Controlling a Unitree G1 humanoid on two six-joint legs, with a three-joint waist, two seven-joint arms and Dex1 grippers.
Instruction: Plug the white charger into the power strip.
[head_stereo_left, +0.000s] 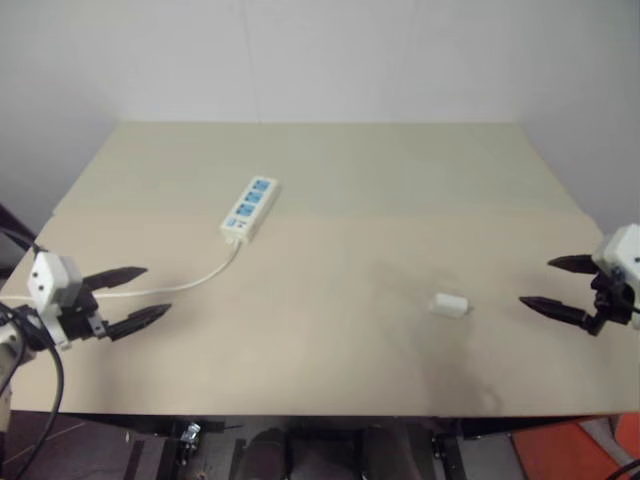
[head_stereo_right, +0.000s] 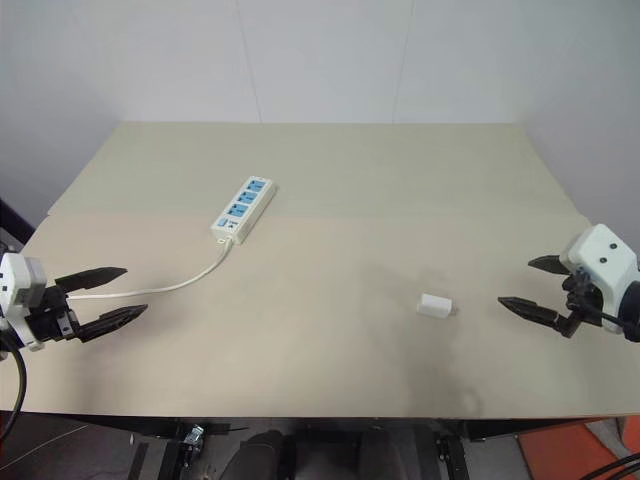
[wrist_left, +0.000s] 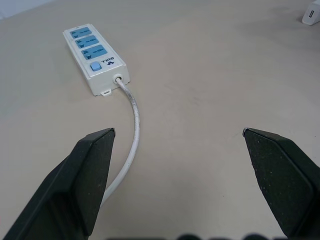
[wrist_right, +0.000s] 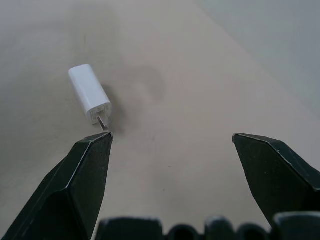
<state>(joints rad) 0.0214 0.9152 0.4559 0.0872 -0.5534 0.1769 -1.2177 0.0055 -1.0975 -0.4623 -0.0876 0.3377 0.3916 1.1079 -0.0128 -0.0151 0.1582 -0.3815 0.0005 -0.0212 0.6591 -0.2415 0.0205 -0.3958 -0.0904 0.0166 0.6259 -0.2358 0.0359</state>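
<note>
Head views: beige table (head_stereo_right: 330, 170) w/ power strip (head_stereo_right: 243, 208) lying flat in left-centre area, set diagonally, three blue socket faces up, switch end toward near-left. Thin white cord (head_stereo_right: 180, 281) running from switch end in a curve toward left end effector (head_stereo_right: 108, 296). White charger (head_stereo_right: 434, 306) lying on its side on bare table, right of centre, well apart from strip. Left end effector low over near-left table edge, black fingers spread wide, pointing inward to the right, nothing between them; cord end passing just beside upper finger. Right end effector (head_stereo_right: 528, 284) at right table edge, fingers spread wide, pointing inward to the left toward charger, near it but not touching, holding nothing.

Left wrist view: two black fingers (wrist_left: 87, 175) wide apart, empty. Strip (wrist_left: 95, 56) ahead, sockets + blue switch button visible, cord (wrist_left: 134, 115) leaving its near end and curving past one finger. Charger (wrist_left: 312, 14) just visible at far corner.

Right wrist view: fingers (wrist_right: 82, 172) wide apart, empty. Charger (wrist_right: 89, 93) lying on table just beyond one fingertip, metal prongs facing toward the finger, small gap, no contact. Shadow on table beside charger.
</note>
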